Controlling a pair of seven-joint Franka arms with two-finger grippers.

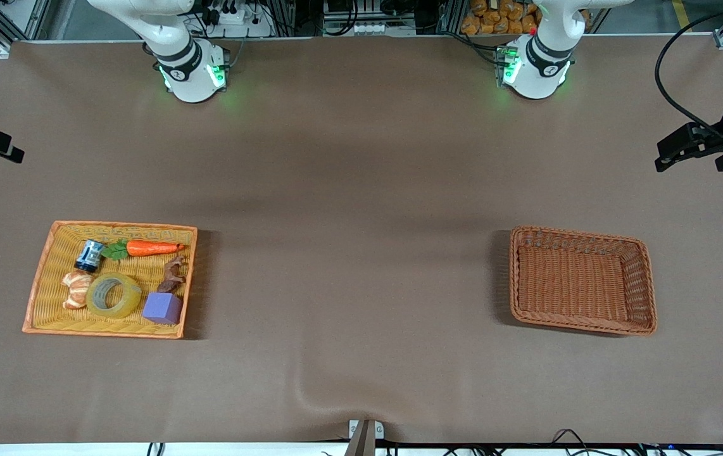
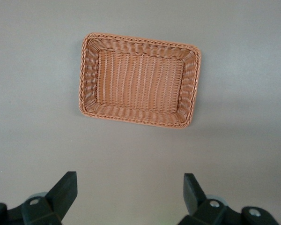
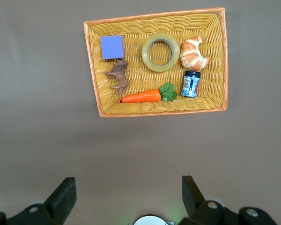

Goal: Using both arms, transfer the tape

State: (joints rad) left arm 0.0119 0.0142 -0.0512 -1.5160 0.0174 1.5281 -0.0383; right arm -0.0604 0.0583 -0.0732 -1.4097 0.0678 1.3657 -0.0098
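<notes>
The brown bench carries two baskets set well apart. The yellow basket with an orange rim lies toward the right arm's end, and the brown wicker basket lies toward the left arm's end, with nothing in it. The right gripper hangs high over bare bench, its fingers spread wide and holding nothing, with the yellow basket well clear of them. The left gripper hangs the same way, fingers wide apart and empty, the brown wicker basket well clear of them. In the yellow basket the tape lies flat, far from both pairs of fingers, touching the croissant toy on one side and just beside the purple block on the other. Also in that basket are a toy carrot, a brown animal figure and a small blue can.
</notes>
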